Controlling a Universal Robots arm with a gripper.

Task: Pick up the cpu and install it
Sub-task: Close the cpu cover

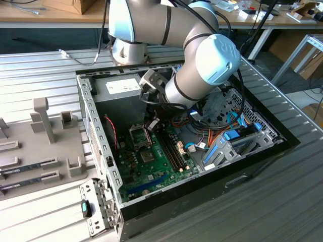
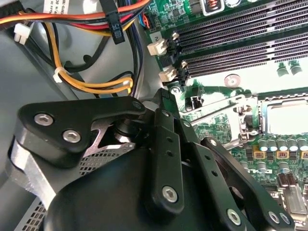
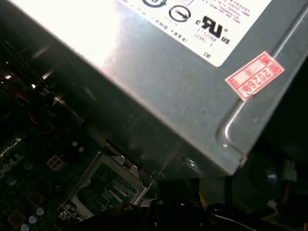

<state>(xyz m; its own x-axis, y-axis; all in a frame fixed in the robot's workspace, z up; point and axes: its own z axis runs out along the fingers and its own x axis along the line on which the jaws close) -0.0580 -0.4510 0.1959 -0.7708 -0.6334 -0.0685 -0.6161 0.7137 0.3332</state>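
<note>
— Where was the arm (image 1: 197,65)?

— I had it reaching into the open case (image 1: 96,136), with the gripper (image 1: 153,122) low over the motherboard (image 1: 151,166), just beside the socket (image 1: 139,135) and near the power supply (image 3: 159,96).

— And the cpu?

— I could not tell where it sat, but the jaws were fully shut.

Power-supply box (image 3: 159,96): brushed grey metal, soft sheen, paper labels. Claw (image 2: 163,159): matt black plastic links, bright screws. Motherboard (image 1: 151,161): glossy green. Surface (image 1: 45,75): ribbed bare metal. Arm shells (image 1: 217,58): smooth, glossy.
</note>
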